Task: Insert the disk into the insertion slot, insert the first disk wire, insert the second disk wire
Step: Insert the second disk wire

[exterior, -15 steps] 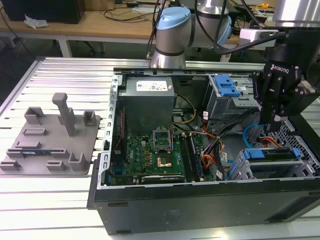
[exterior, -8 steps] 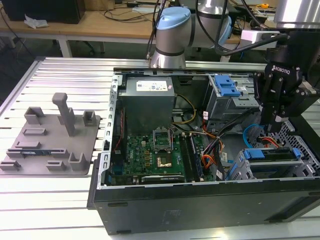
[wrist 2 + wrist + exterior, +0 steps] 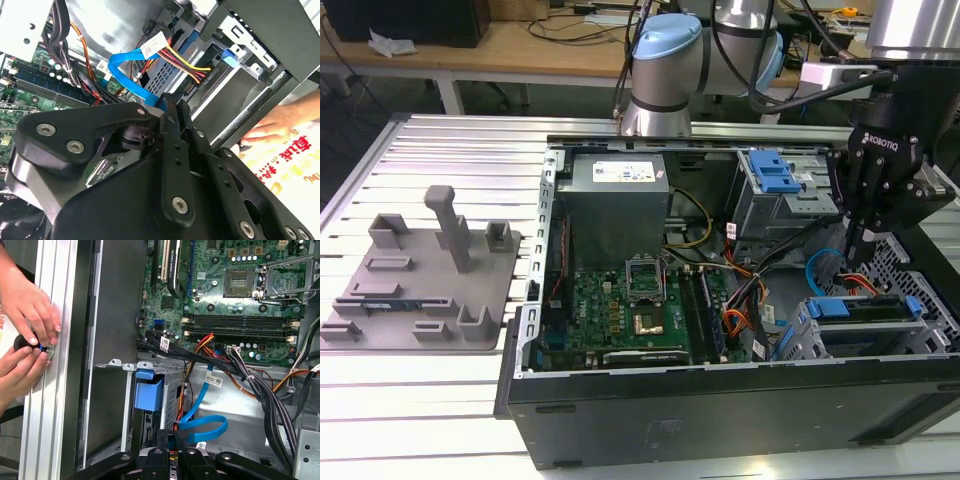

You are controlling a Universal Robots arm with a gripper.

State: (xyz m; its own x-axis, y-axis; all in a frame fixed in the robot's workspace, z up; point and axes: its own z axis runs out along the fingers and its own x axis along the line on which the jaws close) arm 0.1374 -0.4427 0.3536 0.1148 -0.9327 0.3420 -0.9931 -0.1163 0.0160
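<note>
Hand [image 3: 861, 243]: black, two-fingered, pointed down into the open computer case [image 3: 720, 400], fingers together at the tips; whether they pinch anything between them cannot be told.

Blue cable [image 3: 125, 75]: thin, flat, light blue, curved in a loop just past the fingertips; the loop also shows in the first wrist view [image 3: 207, 427]. Its near end runs in right at the fingertips.

Colored wire bundle [image 3: 187, 62]: yellow, red and black strands with a white tag, just beyond the blue cable's loop.

Disk [image 3: 865, 310]: grey drive in a blue carrier, seated in the drive cage, just below and beside the hand.

Drive cage [image 3: 815, 335]: silver perforated sheet metal, at the case's corner nearest the hand.

Tall bay [image 3: 770, 190]: grey with a blue latch, beyond the hand.

Motherboard [image 3: 620, 310]: green, farther off on the case floor.

Grey fixture [image 3: 420, 270]: moulded plate with an upright post, well apart from the hand, on the slatted counter [image 3: 420, 400].

Person's hands [image 3: 25, 335]: on the counter rail outside the case, touching a small dark knob.
</note>
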